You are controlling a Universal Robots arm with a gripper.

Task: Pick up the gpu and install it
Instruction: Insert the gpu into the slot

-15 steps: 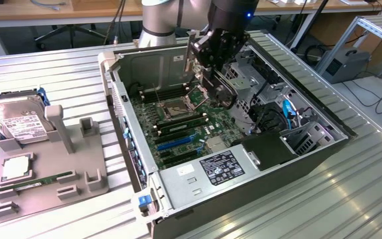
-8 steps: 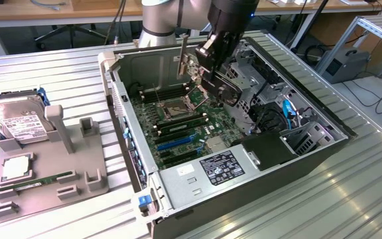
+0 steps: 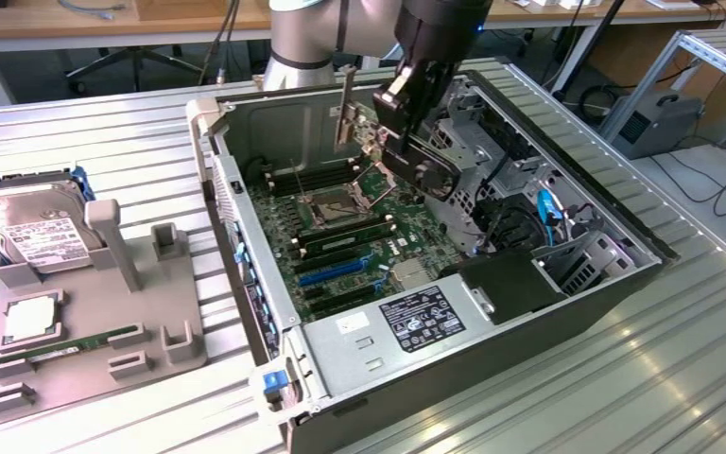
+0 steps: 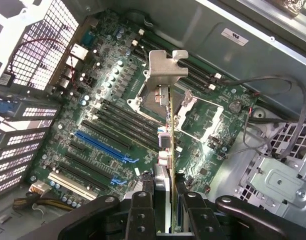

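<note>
My gripper (image 3: 396, 102) hangs over the open computer case (image 3: 247, 118), shut on the gpu (image 3: 418, 168). The card is a dark board with a black cooler and a narrow silver bracket (image 3: 347, 102) at its end. It is held in the air above the motherboard (image 3: 337, 236), clear of the slots. In the wrist view the gpu (image 4: 170, 145) shows edge-on between my fingers (image 4: 142, 212), its bracket (image 4: 165, 67) at the far end. My gripper (image 4: 170, 217) has it above the processor socket, with the blue slots (image 4: 103, 145) off to one side.
A grey holder (image 3: 98, 369) on the exterior view's left carries a hard drive (image 3: 38, 232), a processor (image 3: 31, 317) and a green memory stick (image 3: 67, 345). The drive cage (image 3: 490, 151), cables (image 3: 546, 213) and a black shroud (image 3: 514, 284) crowd the case's right side.
</note>
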